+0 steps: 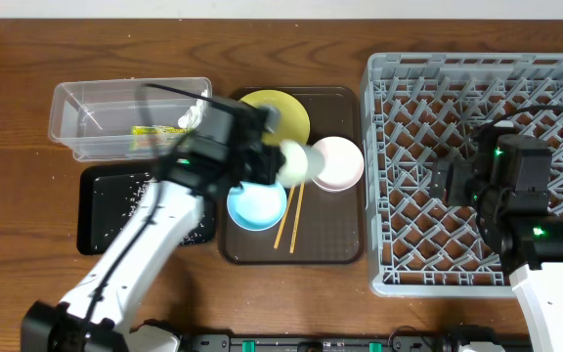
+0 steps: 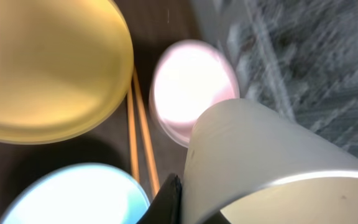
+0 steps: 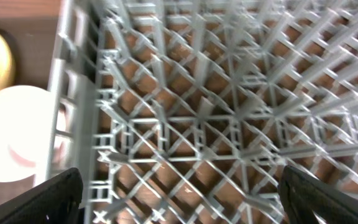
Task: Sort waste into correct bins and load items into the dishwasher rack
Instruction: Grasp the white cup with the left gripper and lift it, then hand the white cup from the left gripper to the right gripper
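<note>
The grey dishwasher rack (image 1: 477,156) fills the right side of the table, and its left wall stands just beside the right rim of the brown serving tray (image 1: 345,252), with only a thin strip of wood between them. At the upper left sits the clear tub (image 1: 91,103), holding the yellow-green snack wrapper (image 1: 154,130) and crumpled white tissue (image 1: 195,112). The black tray (image 1: 101,220) lies just below it, speckled with whitish scraps (image 1: 137,196), and its right edge is close to the brown tray. Bare wood shows along the far edge and at the front left. On the brown tray the yellow plate (image 1: 286,108) lies at the back, the white bowl (image 1: 340,164) at the right, the light blue bowl (image 1: 255,207) at the front left, and the two chopsticks (image 1: 291,220) lie side by side between the bowls. The left gripper (image 1: 283,164) is clenched on the small pale cup (image 1: 299,161), which sits over the middle of the tray between plate and bowls. The left wrist view is blurred, but the cup (image 2: 272,155) looms there beside a dark finger (image 2: 166,202). The cup is clear of the tray floor. The right gripper (image 1: 441,183) hangs over the rack's left half, its jaws spread wide with nothing between them. Its wrist view looks down on the rack's lattice (image 3: 216,118), with the white bowl (image 3: 14,143) just outside the rack wall.
</note>
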Robot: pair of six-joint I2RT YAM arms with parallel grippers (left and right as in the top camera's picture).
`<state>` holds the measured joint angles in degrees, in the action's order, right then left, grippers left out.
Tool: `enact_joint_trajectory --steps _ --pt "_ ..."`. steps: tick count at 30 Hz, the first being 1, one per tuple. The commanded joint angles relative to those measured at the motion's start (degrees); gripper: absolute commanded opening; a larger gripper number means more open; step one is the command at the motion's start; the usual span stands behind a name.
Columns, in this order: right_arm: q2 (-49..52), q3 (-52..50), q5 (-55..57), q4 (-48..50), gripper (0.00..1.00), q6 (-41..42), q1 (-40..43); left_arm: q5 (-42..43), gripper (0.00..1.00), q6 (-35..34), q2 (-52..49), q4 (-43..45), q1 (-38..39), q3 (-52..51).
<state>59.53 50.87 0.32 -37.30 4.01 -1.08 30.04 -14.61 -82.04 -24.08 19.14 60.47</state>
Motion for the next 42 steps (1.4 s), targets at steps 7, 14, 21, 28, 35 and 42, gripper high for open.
enact_joint_trajectory --steps 7,14,21,28,35,42 --pt "5.8 0.9 -45.8 -0.9 0.99 -15.1 -0.7 39.3 0.06 -12.2 -8.6 9.2 -7.8 0.5" --pt "13.5 0.5 -59.1 0.4 0.99 -24.4 -4.5 47.1 0.06 -16.8 -12.7 13.1 -6.1 0.5" --pt "18.5 0.5 -64.1 12.9 0.99 -25.0 -9.3 47.6 0.06 -20.5 -12.7 14.2 -5.3 0.5" --pt "19.2 0.5 -67.2 24.4 0.99 -23.5 -11.8 49.1 0.06 -22.0 -12.7 14.2 -4.5 0.5" --pt "19.2 0.5 -68.5 30.4 0.93 -22.2 -12.3 51.6 0.06 -24.1 -12.7 14.2 -4.3 0.5" --pt "19.2 0.5 -68.5 31.2 0.85 -22.3 -12.5 56.2 0.07 -25.4 -12.7 15.4 -4.3 0.5"
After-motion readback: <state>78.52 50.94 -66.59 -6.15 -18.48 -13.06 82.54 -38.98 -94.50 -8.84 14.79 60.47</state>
